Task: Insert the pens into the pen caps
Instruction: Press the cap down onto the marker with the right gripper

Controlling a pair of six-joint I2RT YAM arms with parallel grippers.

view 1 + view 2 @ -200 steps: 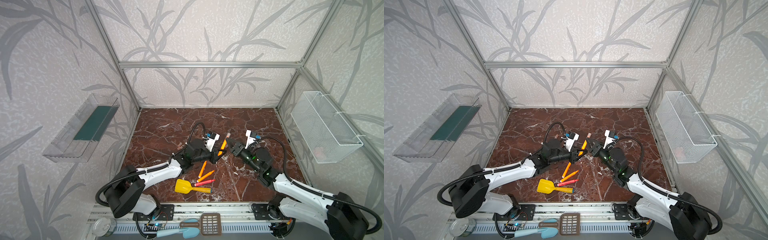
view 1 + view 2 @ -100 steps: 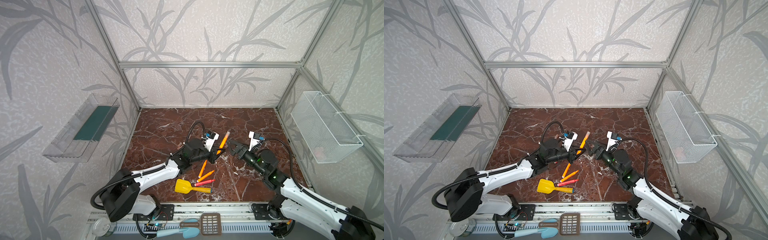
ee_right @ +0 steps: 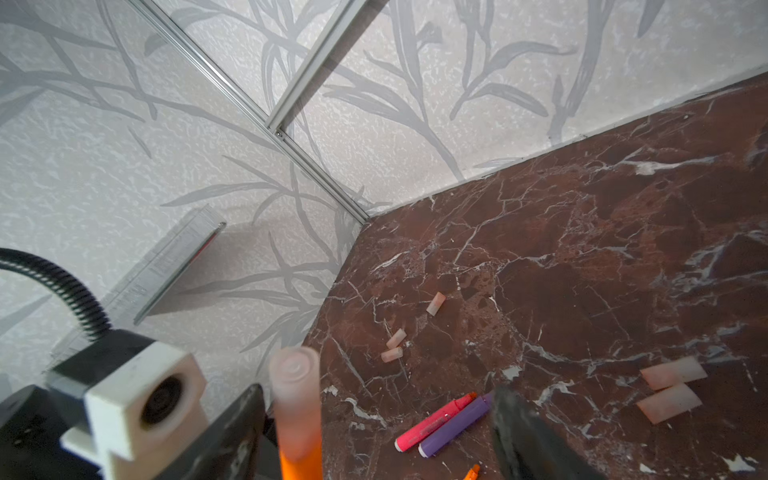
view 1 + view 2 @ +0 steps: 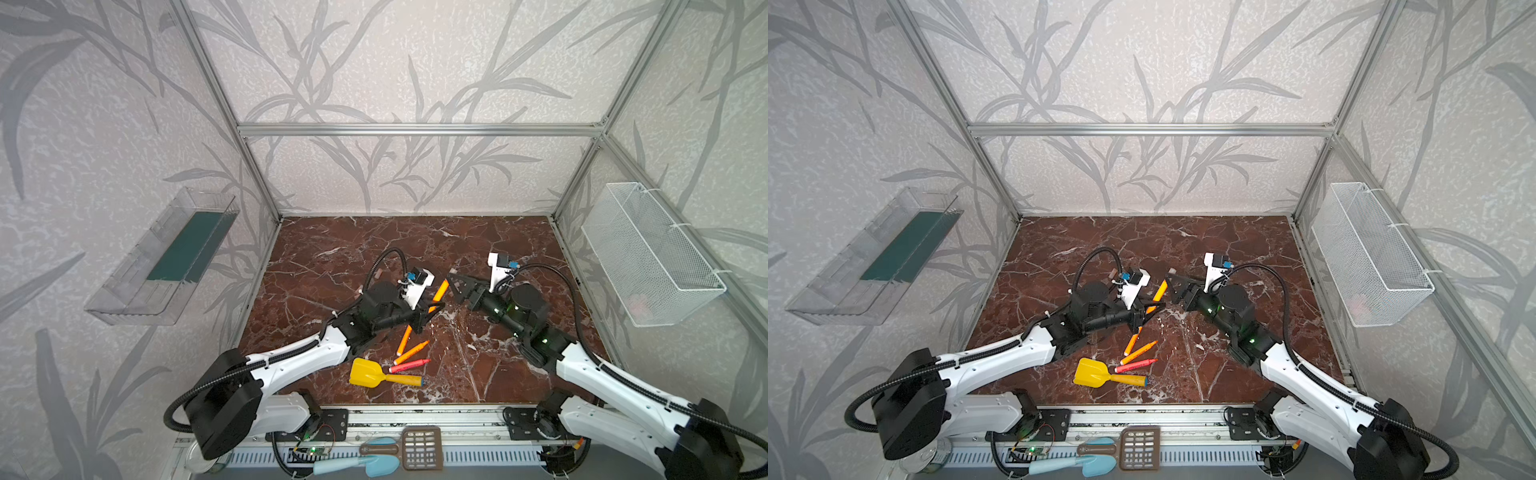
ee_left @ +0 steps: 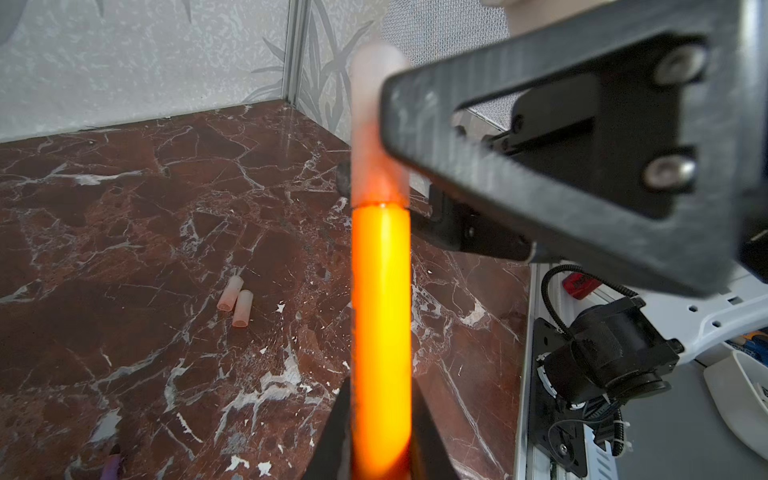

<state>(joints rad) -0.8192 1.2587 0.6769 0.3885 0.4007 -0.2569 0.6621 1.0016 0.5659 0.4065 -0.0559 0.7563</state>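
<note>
In both top views the left hand [image 4: 429,311] is clamped on an orange pen [image 4: 437,296], held tilted above the counter [image 4: 353,249]. The right hand [image 4: 454,286] sits just beside the pen's upper end. 2 more orange pens [image 4: 412,352] and 1 pink-red pen [image 4: 409,365] lie near the yellow shovel [image 4: 370,373].

From the left wrist we see a pale cap [image 5: 376,124] seated on the held pen down to its shoulder. 1 finger of the right hand crosses in front, apparently not pressing on it.

From the right wrist, the right hand's fingers [image 3: 528,440] stand wide apart and grip nothing; the capped pen rises just beside 1 of them. 5 loose caps [image 3: 435,303], another pink-red pen [image 3: 434,422] and a purple pen [image 3: 455,428] lie on the counter.

We judge this pen not finished yet. Next, the left hand should keep holding it and the right hand close on its cap again.
</note>
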